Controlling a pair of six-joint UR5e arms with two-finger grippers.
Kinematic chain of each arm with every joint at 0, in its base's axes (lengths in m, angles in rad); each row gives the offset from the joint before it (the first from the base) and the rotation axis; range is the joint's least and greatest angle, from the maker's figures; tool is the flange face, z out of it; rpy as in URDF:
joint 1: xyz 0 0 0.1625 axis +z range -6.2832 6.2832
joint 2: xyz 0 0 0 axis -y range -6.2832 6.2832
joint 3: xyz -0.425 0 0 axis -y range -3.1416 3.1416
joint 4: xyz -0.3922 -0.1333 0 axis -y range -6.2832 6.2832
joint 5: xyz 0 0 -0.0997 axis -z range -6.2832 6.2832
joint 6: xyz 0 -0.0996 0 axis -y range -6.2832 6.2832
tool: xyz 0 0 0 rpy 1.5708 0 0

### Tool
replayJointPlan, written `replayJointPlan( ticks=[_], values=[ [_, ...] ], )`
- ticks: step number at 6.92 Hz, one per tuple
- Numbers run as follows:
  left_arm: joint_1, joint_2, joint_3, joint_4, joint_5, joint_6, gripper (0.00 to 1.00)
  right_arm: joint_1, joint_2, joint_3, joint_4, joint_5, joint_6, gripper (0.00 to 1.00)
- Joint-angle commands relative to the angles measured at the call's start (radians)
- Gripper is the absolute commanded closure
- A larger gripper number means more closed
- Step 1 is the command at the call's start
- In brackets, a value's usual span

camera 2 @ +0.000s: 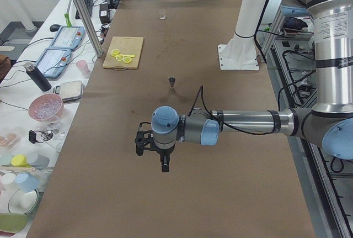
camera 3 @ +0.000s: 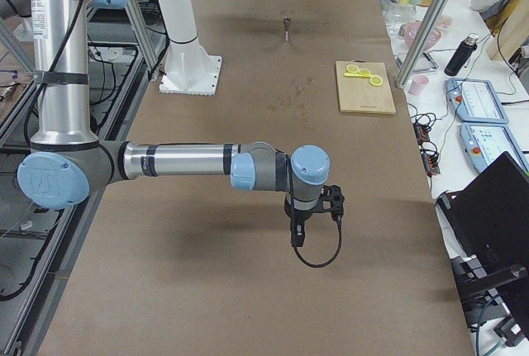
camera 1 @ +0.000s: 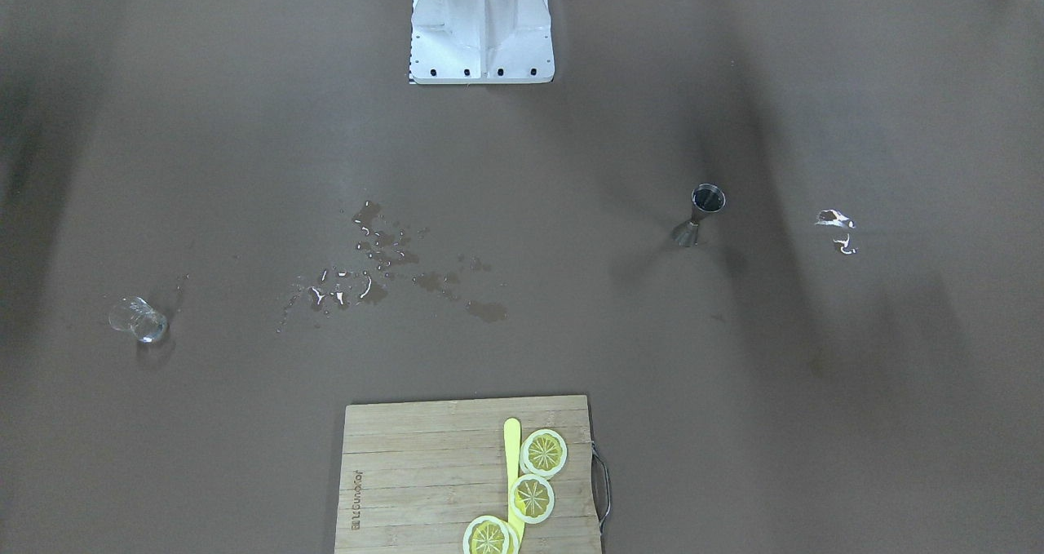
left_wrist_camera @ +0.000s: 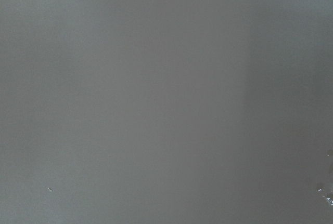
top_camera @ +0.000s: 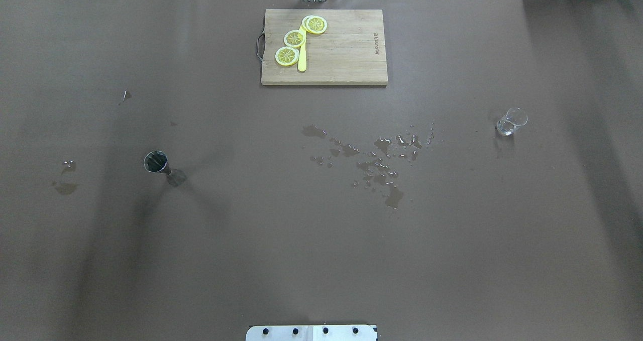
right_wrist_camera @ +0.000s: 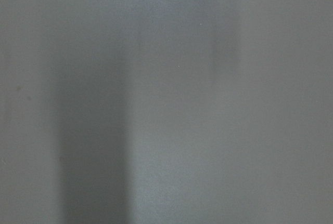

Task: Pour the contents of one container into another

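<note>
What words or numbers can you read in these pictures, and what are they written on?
Cutting board: a dark brand mark runs along one edge, too blurred to read for sure.
Left arm: small grey print on its upright tube, too small to read.
No other words, numbers or signs can be made out.

Overhead and front cameras look steeply down from opposite sides, sharing the cutting board (top_camera: 346, 54), end cameras lengthwise, wrist cameras near tabletop (left_wrist_camera: 156, 99)
</note>
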Motion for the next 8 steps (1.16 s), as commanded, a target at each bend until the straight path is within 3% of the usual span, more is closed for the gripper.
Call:
replayJointPlan(
  ticks=[1,8],
  values=[
    [-0.002,0.000,-0.001,0.000,0.000,0.000,0.01,-0.002,0.006,0.002,0.000,-0.004,0.000,0.00],
    [-0.007,0.003,0.002,0.000,0.000,0.000,0.01,0.000,-0.007,0.005,0.017,-0.001,-0.018,0.00]
  ],
)
